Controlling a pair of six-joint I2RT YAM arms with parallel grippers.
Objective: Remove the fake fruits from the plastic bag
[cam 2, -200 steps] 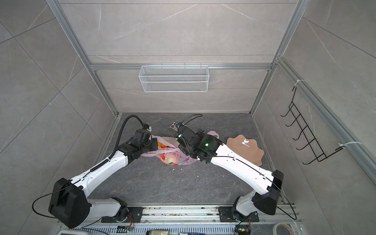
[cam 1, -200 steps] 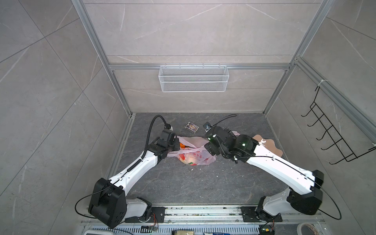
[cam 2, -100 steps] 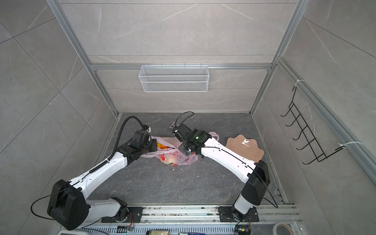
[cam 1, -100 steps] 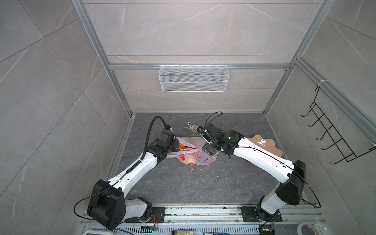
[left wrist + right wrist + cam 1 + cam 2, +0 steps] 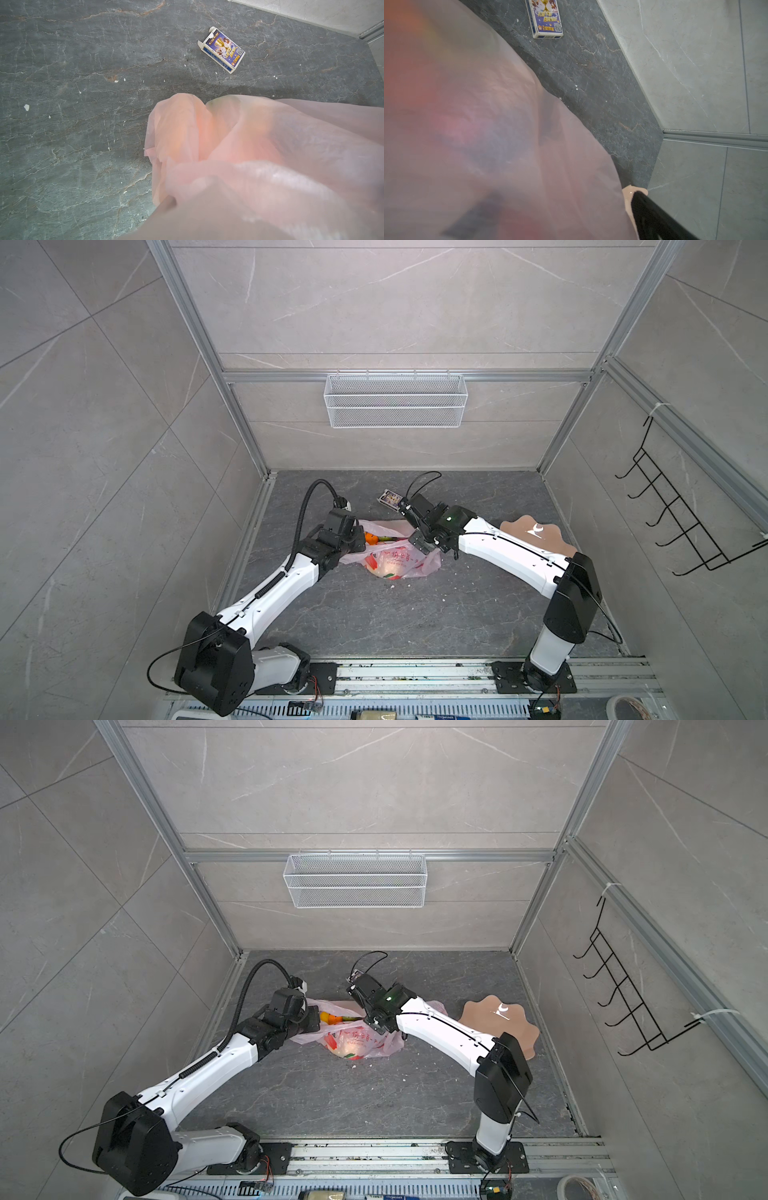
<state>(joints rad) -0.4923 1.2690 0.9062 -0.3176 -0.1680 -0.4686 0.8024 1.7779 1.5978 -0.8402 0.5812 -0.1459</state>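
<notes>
Spanning the cell: a dark grey stone floor (image 5: pixel 374 614) carried the arms, bag, plate and box.
Wall basket: a white wire basket (image 5: pixel 395 406) hung on the back wall.
Plate: the peach scalloped plate (image 5: pixel 536 531) lay flat at the right, partly under the right arm.
Bag: the pink plastic bag (image 5: pixel 399 560) lay crumpled mid-floor between both grippers, red lettering upward.
Left gripper: the left gripper (image 5: pixel 358 542) was clamped tight on the bag's left rim.
Right gripper: the right gripper (image 5: pixel 419 540) stood spread wide at the bag's right rim, gripping nothing; one black finger (image 5: pixel 654 218) was outside the film.
Card box: a printed card box (image 5: pixel 390 499) lay flat behind the bag.
Fruits: the fake fruits (image 5: pixel 370 538) sat inside the bag, with orange and green-yellow pieces showing in its mouth.
</notes>
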